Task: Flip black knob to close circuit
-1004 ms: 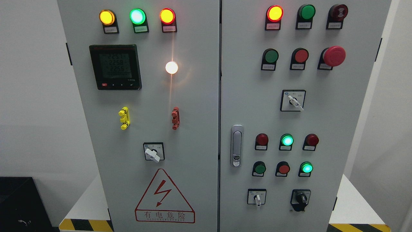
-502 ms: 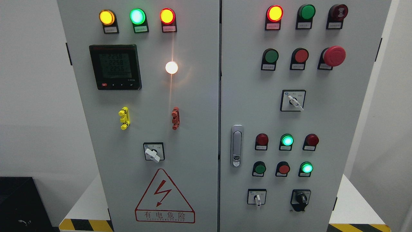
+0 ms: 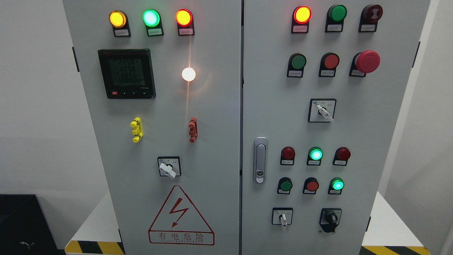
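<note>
Black knob low on the cabinet's right door waits untouched — neither hand shows, so approach squarely, pinch, then twist.

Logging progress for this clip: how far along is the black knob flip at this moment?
Nothing looks done. The black knob sits at the lower right of the cabinet's right door, untouched, beside the white-handled selector. Nothing is in hand: no robot hand or arm shows in the head view. Reaching the knob, gripping it and turning it all remain.
</note>
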